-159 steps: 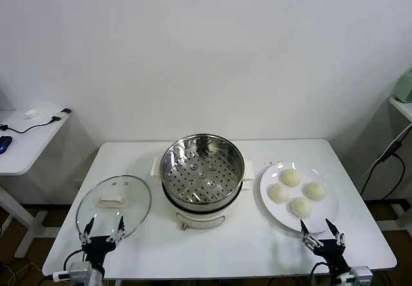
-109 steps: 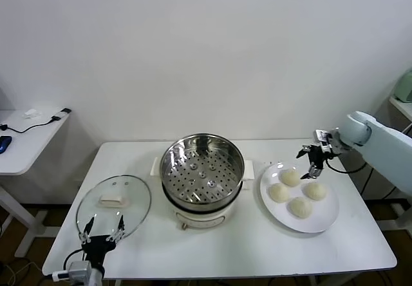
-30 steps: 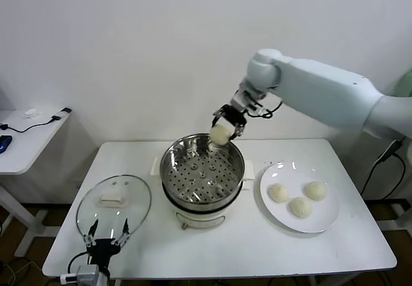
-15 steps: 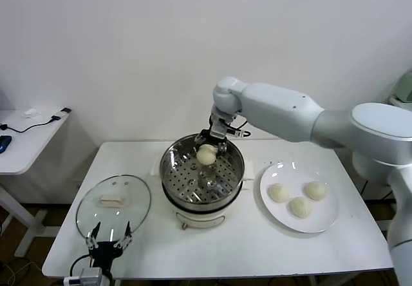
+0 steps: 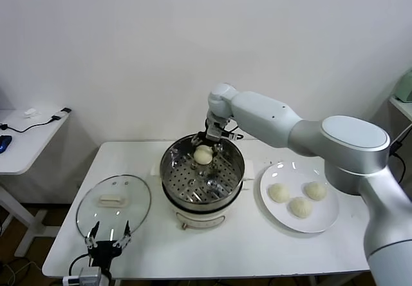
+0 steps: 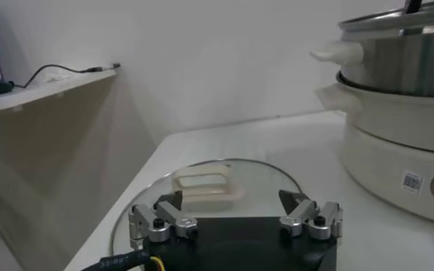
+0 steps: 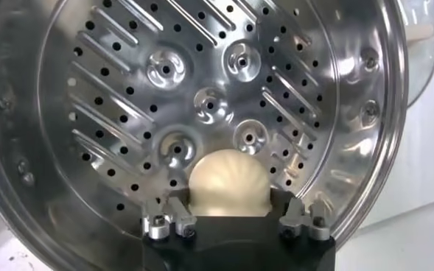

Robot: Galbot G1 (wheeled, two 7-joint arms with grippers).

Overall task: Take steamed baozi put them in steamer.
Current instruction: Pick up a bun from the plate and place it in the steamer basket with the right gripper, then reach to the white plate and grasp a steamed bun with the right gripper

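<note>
My right gripper (image 5: 205, 149) is opening around one steamed baozi (image 5: 203, 155), a cream-white bun, now inside the steamer (image 5: 168, 170) on the far part of its perforated tray. In the right wrist view the baozi (image 7: 228, 182) sits between the fingers (image 7: 296, 213), resting on the tray (image 7: 165, 70). Three more baozi (image 5: 279, 192) (image 5: 315, 190) (image 5: 300, 206) lie on the white plate (image 5: 325, 221) to the right of the steamer. My left gripper (image 5: 107, 239) is open and empty, parked at the table's front left edge.
The glass lid (image 5: 113, 202) with its white handle lies on the table left of the steamer, just beyond my left gripper; it also shows in the left wrist view (image 6: 202, 184). A side table (image 5: 26, 134) with cables stands far left.
My right gripper took one baozi from the plate, carried it left over the steamer and has lowered it into the pot. The left arm has stayed parked.
</note>
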